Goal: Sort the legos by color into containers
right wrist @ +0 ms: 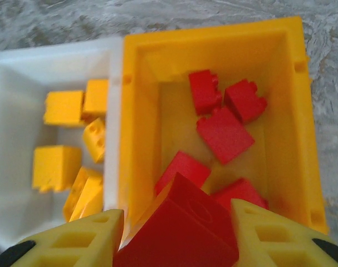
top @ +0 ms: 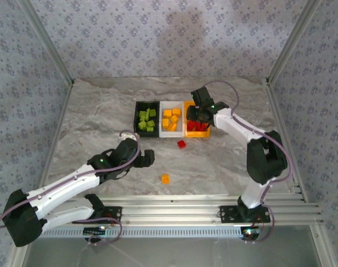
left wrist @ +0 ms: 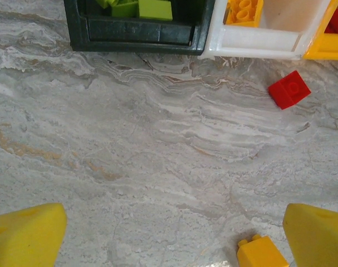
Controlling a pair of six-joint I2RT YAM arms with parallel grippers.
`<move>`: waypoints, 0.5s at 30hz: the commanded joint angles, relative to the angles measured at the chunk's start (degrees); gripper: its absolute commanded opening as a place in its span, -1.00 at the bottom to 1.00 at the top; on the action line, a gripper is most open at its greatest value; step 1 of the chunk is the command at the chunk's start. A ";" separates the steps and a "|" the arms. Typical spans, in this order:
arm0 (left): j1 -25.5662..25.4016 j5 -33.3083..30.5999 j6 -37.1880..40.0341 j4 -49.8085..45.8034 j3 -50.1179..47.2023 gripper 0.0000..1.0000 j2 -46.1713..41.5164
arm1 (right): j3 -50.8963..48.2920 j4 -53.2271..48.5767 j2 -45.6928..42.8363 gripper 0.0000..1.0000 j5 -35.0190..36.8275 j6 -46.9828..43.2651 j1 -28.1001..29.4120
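Three containers stand in a row: a black bin [top: 136,118] with green legos [top: 147,118], a white bin [top: 171,134] with orange-yellow legos [right wrist: 57,167], and an orange-yellow bin [right wrist: 138,111] with several red legos [right wrist: 224,133]. My right gripper [right wrist: 176,214] hangs over the orange-yellow bin, shut on a red lego [right wrist: 185,233]. A loose red lego [left wrist: 289,89] lies in front of the bins. An orange-yellow lego [left wrist: 261,253] lies nearer, just inside the right finger [left wrist: 319,233] of my left gripper [left wrist: 174,239], which is open low over the table.
The marble tabletop [top: 102,128] is bounded by patterned walls on the left, right and back. A metal rail [top: 185,208] runs along the near edge by the arm bases. The right arm [top: 263,156] reaches from the right side toward the bins.
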 commanded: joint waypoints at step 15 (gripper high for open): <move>-8.97 6.92 3.14 -0.01 2.88 0.98 9.80 | -1.55 1.04 -5.64 0.39 -2.23 -1.32 -1.39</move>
